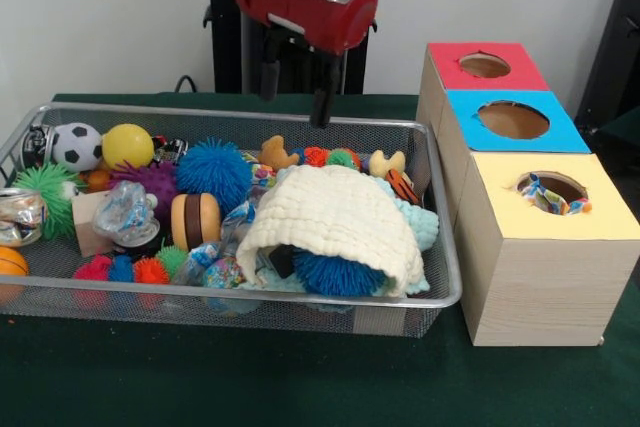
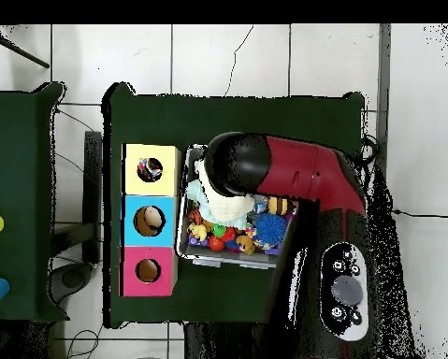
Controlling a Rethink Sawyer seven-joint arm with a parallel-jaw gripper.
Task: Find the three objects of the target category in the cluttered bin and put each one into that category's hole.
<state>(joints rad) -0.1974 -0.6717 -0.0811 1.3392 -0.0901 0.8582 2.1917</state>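
Yellow box hole already holds something patterned; target category unclear. Gripper is spread, empty, above the cream cloth. Cream cloth hides toys: best to lift it aside first, then pick.

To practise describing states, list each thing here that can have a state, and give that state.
hand: open, holding nothing.
wire bin: full of toys.
cream cloth: draped over a blue spiky ball.
yellow box: patterned item in its hole.
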